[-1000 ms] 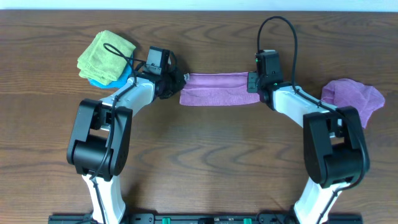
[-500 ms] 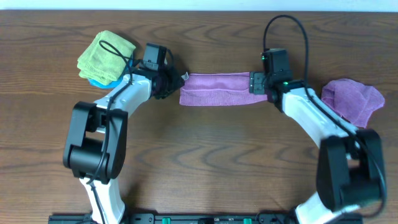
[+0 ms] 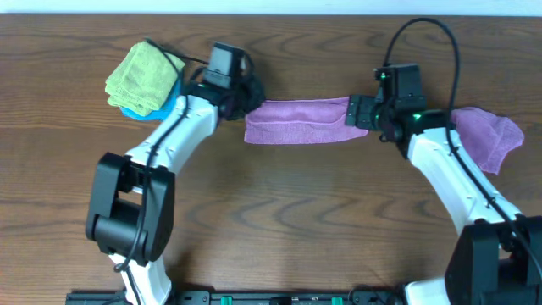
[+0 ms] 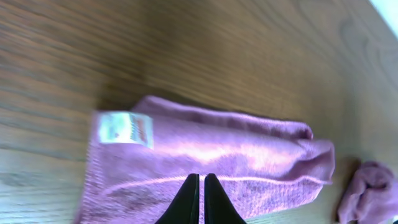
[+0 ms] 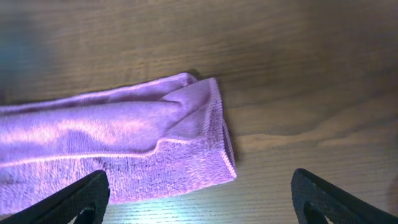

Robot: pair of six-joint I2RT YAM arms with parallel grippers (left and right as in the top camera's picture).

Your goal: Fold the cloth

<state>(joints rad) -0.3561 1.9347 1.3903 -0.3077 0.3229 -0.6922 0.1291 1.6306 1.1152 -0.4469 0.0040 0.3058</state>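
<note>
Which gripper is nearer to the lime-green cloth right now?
Left. The left gripper sits at the purple cloth's tagged end, a short way from the lime-green cloth. The right gripper is at the purple cloth's opposite end, farther away.

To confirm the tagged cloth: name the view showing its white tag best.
Left wrist: the tag lies large and unblocked on the cloth. Overhead it cannot be made out; right wrist shows only the cloth's other end.
</note>
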